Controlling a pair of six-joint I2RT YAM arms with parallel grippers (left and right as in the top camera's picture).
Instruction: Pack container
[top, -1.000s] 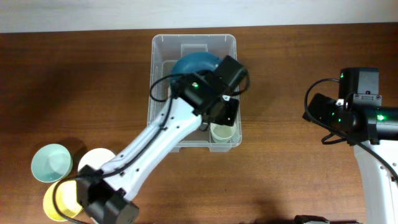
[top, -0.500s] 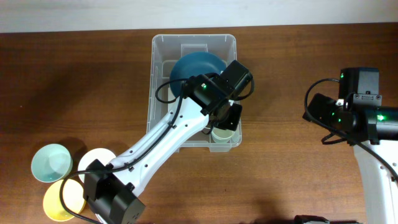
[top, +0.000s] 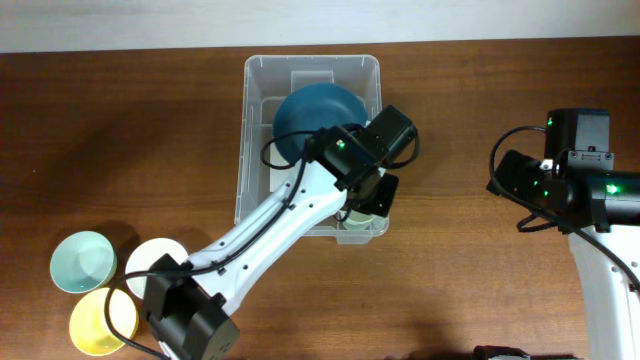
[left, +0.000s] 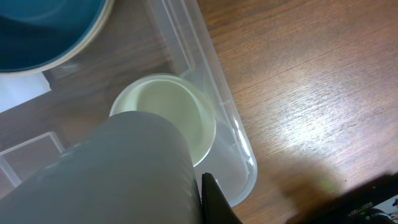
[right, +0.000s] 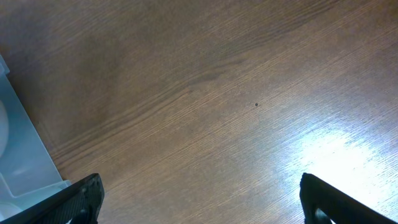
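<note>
Over the last second my left arm (top: 290, 210) has shifted a little at the container's near right corner, so more of the dark blue bowl now shows. Nothing else has shifted.

The worktop (top: 120, 130) is dark brown wood grain, with a pale strip (top: 320, 20) running beyond its far edge. The container (top: 250, 140) sits at the middle of the far side. The blue bowl lies in its far half and a pale green cup (left: 168, 118) stands upright in the near right corner, against the wall. On the near left of the worktop, well apart from the container, a pale teal bowl (top: 83, 262), a white bowl (top: 158, 258) and a yellow bowl (top: 100, 322) cluster together.

The left claw (left: 199, 193) hangs over the cup, clenched, and I see a pale grey cup pinched in it. The right claw (right: 200, 202) is spread wide above bare wood, just right of the container, touching nothing.
</note>
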